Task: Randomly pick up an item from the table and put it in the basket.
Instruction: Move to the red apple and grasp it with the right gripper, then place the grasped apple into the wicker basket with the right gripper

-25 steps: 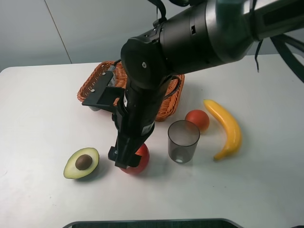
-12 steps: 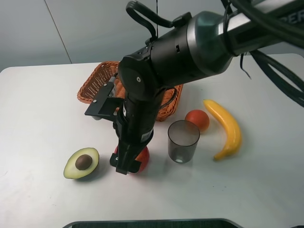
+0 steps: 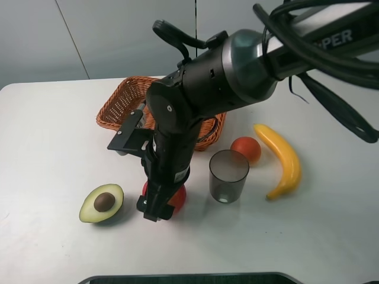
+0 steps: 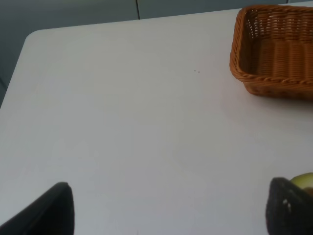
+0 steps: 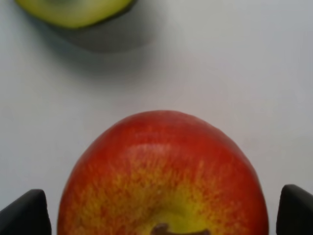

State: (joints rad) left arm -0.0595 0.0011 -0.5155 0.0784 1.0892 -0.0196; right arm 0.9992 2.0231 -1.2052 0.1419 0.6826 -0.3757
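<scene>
The red apple [image 3: 177,196] with yellowish streaks sits on the white table [image 3: 53,148], between the halved avocado and the grey cup. My right gripper [image 3: 157,208] has reached across and hangs straight down over the apple. In the right wrist view the apple [image 5: 161,171] fills the space between the two dark fingertips [image 5: 24,213], which stand wide apart and do not press it, so the gripper [image 5: 161,215] is open. The orange-brown wicker basket [image 3: 121,105] stands behind the arm and looks empty in the left wrist view [image 4: 274,54]. My left gripper [image 4: 171,210] is open and empty above bare table.
A halved avocado [image 3: 102,203] lies left of the apple and a grey translucent cup [image 3: 228,176] stands right of it. A smaller orange-red fruit [image 3: 246,149] and a banana [image 3: 282,158] lie further right. The avocado's edge shows in the left wrist view [image 4: 303,180].
My right gripper has sunk a little lower around the apple. The apple has stayed in place.
</scene>
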